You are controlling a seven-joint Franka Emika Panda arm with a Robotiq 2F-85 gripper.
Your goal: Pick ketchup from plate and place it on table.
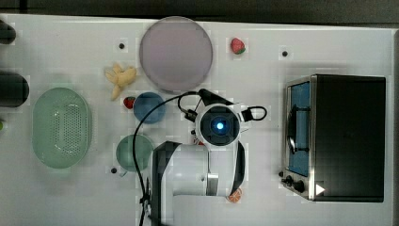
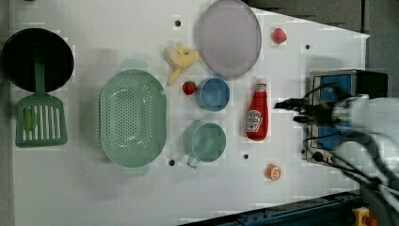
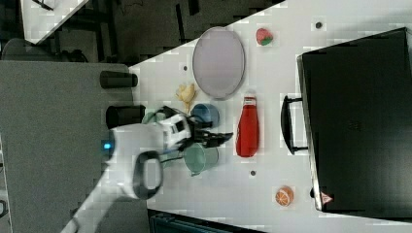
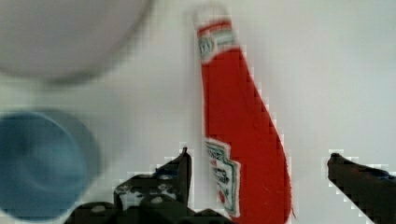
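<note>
Ketchup bottle (image 2: 257, 113) lies flat on the white table (image 2: 94, 193), off the plate (image 2: 229, 37); in the left view it sits at about 5 o'clock from the plate, cap end toward the plate rim but apart from it. Blue bowl (image 2: 213, 93) is at the bottle's 9 o'clock in the left view, green mug (image 2: 205, 140) at its 8 o'clock. Tool (image 4: 259, 163) spread wide, holding nothing; in the wrist view its two dark fingers (image 4: 180, 170) stand either side of the bottle's labelled lower body, clear of it. In the right view the tool (image 3: 224, 137) hangs just beside the bottle, above the mug. Toaster oven (image 1: 346, 136) at the top view's 3 o'clock edge.
</note>
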